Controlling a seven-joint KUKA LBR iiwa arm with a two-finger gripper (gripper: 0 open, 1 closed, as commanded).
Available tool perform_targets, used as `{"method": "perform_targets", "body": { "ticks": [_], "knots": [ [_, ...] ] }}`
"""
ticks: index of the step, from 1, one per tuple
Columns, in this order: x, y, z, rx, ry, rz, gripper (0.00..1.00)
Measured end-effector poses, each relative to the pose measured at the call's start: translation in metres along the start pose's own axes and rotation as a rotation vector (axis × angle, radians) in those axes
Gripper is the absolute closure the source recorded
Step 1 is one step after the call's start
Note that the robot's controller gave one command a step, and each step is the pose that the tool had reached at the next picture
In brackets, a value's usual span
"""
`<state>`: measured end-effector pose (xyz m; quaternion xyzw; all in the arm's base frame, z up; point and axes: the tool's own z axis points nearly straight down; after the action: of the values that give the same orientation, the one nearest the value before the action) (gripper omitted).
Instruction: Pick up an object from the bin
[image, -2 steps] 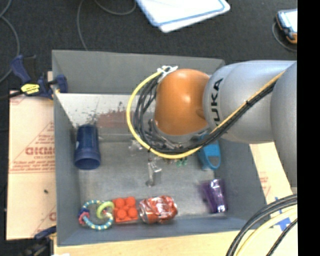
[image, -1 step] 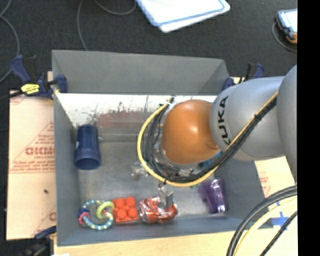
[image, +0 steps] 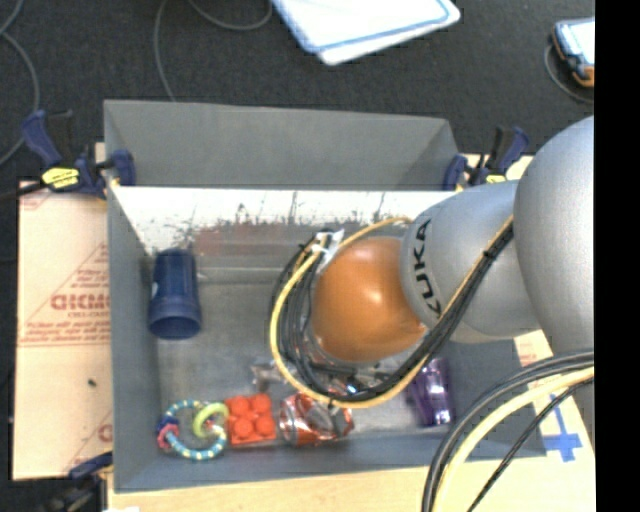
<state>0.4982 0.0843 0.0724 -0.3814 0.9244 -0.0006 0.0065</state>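
Dark carpeted floor (image: 100, 50) (black cables (image: 160, 45) trailing across) bears 1 white, blue-edged sheet (image: 365, 22).

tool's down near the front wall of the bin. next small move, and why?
Probably a short straight descent. The tool, under the arm's orange cover, appears to sit just above the crumpled red and silver thing by the front wall. The orange block lies close beside that thing, so drifting sideways could bump it.

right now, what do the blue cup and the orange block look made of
Blue cup: likely hard plastic, smooth, faintly glossy, one even dark blue. Orange block: probably moulded plastic, satin, with raised round studs on top.
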Motion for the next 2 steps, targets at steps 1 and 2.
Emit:
{"method": "perform_targets", "body": {
  "ticks": [1, 2],
  "knots": [
    [0.0244, -0.0025, -0.0033, 0.001, -0.003, 0.027, 1.0],
    [0.0244, -0.0025, -0.0033, 0.001, -0.003, 0.027, 1.0]
  ]
}}
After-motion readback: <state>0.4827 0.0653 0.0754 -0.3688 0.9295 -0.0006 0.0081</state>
